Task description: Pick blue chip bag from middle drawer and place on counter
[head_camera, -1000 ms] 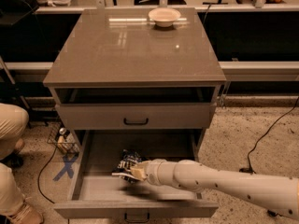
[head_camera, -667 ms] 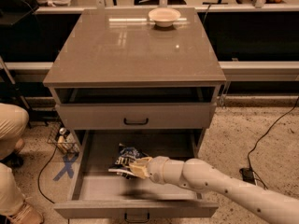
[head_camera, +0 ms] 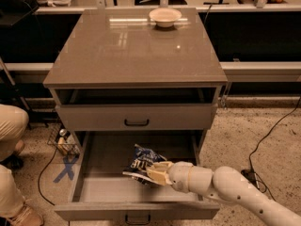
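Note:
The blue chip bag (head_camera: pixel 144 159) stands tilted over the floor of the pulled-out middle drawer (head_camera: pixel 106 175), near its centre. My gripper (head_camera: pixel 154 171) reaches in from the lower right on a white arm and is shut on the bag's lower edge. The bag's bottom part is hidden behind the fingers (head_camera: pixel 160 173). The counter (head_camera: pixel 134 51) is the glossy grey-brown top of the cabinet, above and behind the drawer.
A cream bowl (head_camera: pixel 165 17) sits at the counter's back edge. A closed drawer front with a black handle (head_camera: pixel 136 123) overhangs the open drawer. A person's legs (head_camera: pixel 9 135) are at the left. Cables (head_camera: pixel 263 140) lie on the floor to the right.
The gripper and the bag have shifted a little to the right in the drawer, and the bag stands more upright. The arm has swung lower at the right.

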